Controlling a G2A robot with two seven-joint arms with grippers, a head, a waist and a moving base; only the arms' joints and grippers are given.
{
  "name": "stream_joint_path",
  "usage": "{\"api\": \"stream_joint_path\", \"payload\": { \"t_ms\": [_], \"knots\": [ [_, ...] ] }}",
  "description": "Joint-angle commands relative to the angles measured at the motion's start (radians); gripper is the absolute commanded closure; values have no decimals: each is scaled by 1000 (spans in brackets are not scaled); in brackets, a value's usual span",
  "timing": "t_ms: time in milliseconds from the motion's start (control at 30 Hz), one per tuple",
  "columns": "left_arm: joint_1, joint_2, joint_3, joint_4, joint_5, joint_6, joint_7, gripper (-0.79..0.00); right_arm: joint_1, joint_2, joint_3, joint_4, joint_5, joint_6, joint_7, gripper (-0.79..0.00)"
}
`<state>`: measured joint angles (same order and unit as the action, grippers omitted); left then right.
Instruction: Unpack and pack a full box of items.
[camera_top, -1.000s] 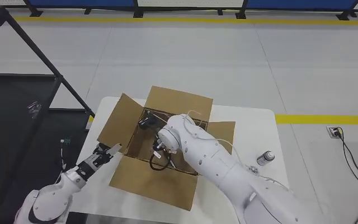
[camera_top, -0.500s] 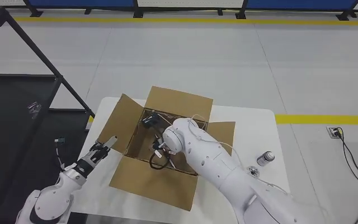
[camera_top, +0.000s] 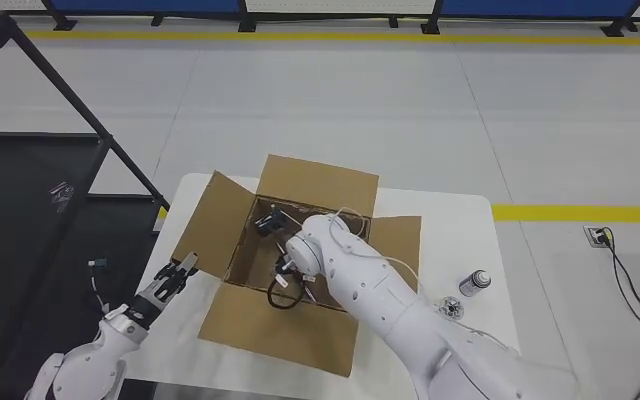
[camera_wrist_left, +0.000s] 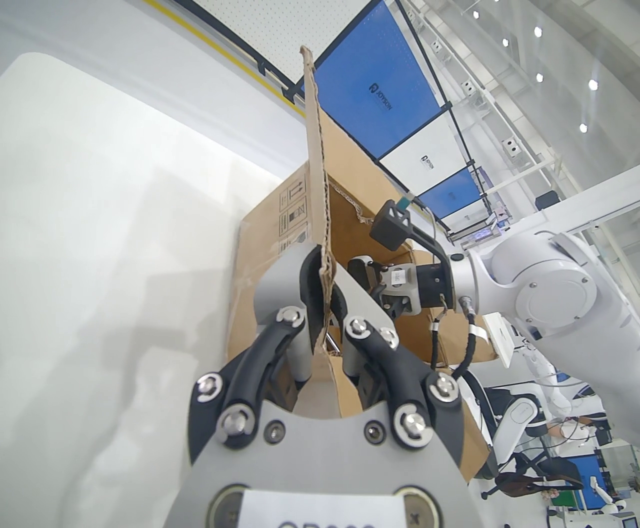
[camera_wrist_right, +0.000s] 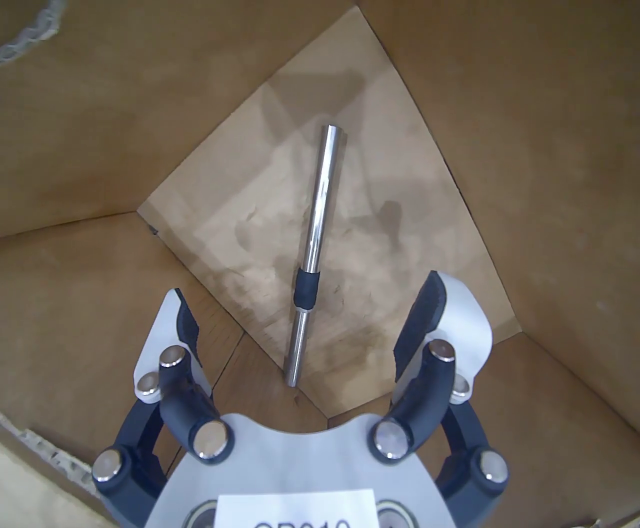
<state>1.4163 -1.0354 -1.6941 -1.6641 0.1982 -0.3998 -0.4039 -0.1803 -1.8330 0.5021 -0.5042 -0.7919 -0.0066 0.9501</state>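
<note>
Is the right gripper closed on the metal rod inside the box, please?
No, the right gripper is open above the metal rod, which lies on the box floor.

Seen from above, my right arm covers most of the box's inside, floor included. Beside the small can on the table lies a shiny thing, too small for me to tell what it is. At my left wrist, the flap pinched in my left gripper hides part of one pad behind its edge. At my right wrist, the box walls run off every edge, and a frayed grey bit is cut off at the corner.
</note>
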Motion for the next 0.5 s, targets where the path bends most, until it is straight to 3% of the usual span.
{"api": "stream_joint_path", "payload": {
  "t_ms": [0,467],
  "knots": [
    [18,1,-5,-7,1,-14,-4,0,-1,-8,-6,13,-12,21,7,-785],
    [123,4,-48,-50,22,-78,-17,0,7,-60,-16,107,-32,9,45,-785]
  ]
}}
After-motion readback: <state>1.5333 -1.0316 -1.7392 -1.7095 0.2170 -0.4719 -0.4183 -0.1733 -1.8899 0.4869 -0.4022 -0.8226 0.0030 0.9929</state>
